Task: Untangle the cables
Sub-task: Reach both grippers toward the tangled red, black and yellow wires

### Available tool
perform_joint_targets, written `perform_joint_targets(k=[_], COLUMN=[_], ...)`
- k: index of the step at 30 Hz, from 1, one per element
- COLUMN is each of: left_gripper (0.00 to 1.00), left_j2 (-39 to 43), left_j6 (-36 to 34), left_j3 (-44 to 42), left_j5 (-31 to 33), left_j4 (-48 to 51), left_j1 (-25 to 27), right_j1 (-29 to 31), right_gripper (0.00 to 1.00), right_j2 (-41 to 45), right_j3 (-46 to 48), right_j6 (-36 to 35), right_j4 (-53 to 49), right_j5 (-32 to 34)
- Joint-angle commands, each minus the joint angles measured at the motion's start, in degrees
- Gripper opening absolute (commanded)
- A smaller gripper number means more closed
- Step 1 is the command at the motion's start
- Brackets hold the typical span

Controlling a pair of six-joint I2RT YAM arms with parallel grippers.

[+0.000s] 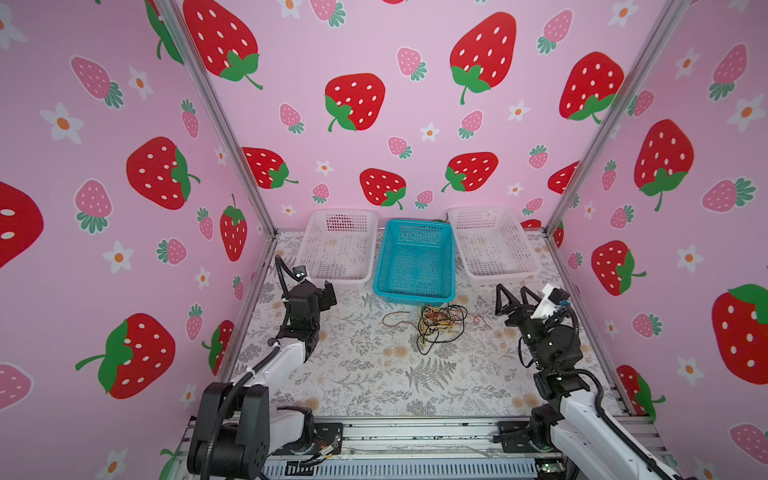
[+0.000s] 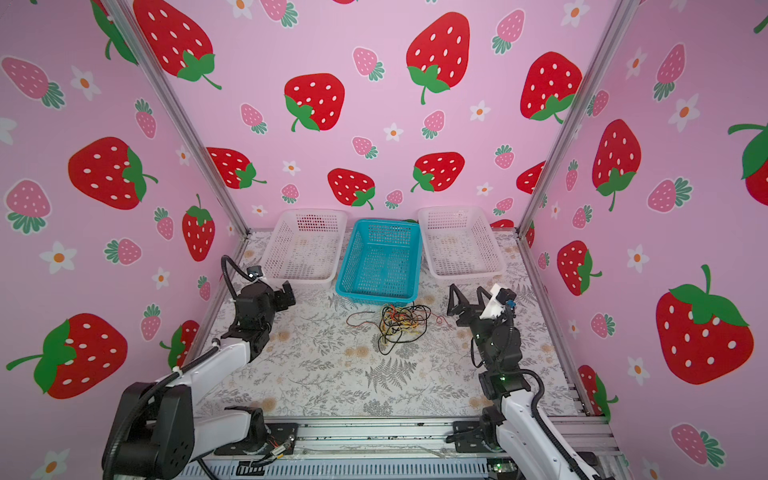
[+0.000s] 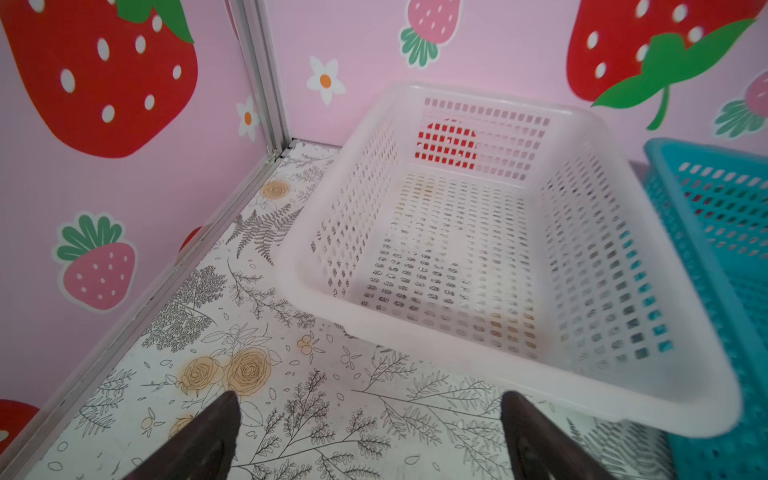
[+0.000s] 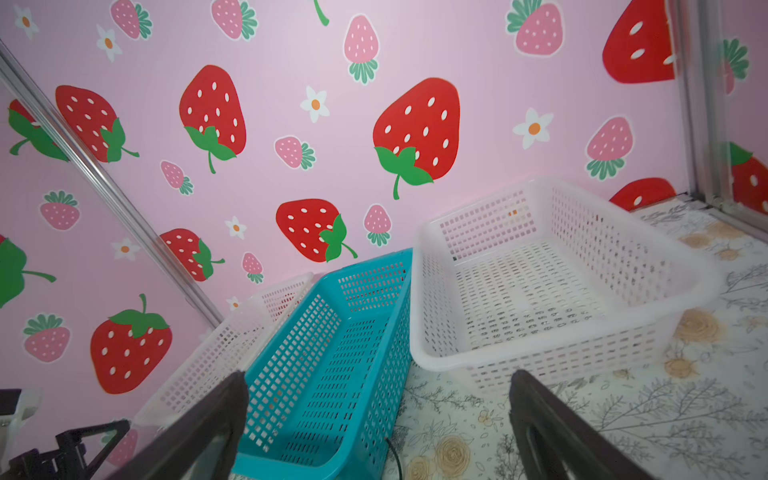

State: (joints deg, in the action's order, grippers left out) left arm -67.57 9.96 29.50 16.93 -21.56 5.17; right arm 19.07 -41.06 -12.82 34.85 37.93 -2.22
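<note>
cables [image 1: 432, 322] found in one red-yellow-black knot on the bench [image 1: 374, 386], toward far edge, just before blue basket [image 1: 415, 297], untouched | blue basket flanked by far-left white basket [image 1: 312, 243] and far-right white basket [image 1: 524, 253] along far edge, all seen empty, judged receivers for separated strands | left gripper [image 3: 370, 401] and right gripper [image 1: 512, 291] spread wide, nothing grasped, set either side of knot, presumably for a two-sided pull

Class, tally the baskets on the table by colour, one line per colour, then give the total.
White baskets: 2
Blue basket: 1
Total: 3
</note>
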Motion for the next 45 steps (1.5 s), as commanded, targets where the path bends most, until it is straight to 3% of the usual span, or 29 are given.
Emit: perform_joint_targets(k=[1, 6, 12, 17, 26, 37, 40, 45], left_gripper=[0.99, 0.99, 0.99, 0.99, 0.99, 0.99, 0.99, 0.99], left_j2=[5.01, 15.21, 25.64, 29.33, 25.13, 28.46, 28.22, 28.71], left_j6=[4.09, 12.25, 33.25, 28.4, 28.54, 33.69, 35.15, 38.18], left_j3=[0.03, 0.75, 5.74, 6.89, 9.67, 3.74, 2.54, -0.15], left_j5=[1.56, -1.35, -0.68, -15.29, -26.89, -30.46, -30.55, -29.01], left_j4=[9.34, 19.26, 38.33, 39.71, 46.73, 44.79, 44.41, 43.08], left_j1=[0.45, 0.54, -0.45, -1.73, -1.61, 1.64, 3.72, 8.29], right_j1=[1.07, 8.08, 18.09, 22.08, 22.77, 23.27, 23.73, 26.14], right_gripper=[0.99, 0.99, 0.98, 0.93, 0.82, 0.67, 0.58, 0.35], right_j2=[-3.49, -7.82, -13.45, -21.01, -34.53, -48.09, -50.94, -53.3], right_j3=[-4.62, -8.42, -10.88, -13.31, -17.7, -19.24, -18.87, -19.82], right_j6=[1.31, -1.92, -5.76, -8.94, -12.77, -12.9, -12.99, -14.2], right_j4=[-8.26, -15.25, -19.48, -20.73, -19.24, -8.13, -5.33, -4.01], right_j5=[-5.96, -5.14, -3.16, -1.62, 1.33, -1.25, -2.35, -5.9])
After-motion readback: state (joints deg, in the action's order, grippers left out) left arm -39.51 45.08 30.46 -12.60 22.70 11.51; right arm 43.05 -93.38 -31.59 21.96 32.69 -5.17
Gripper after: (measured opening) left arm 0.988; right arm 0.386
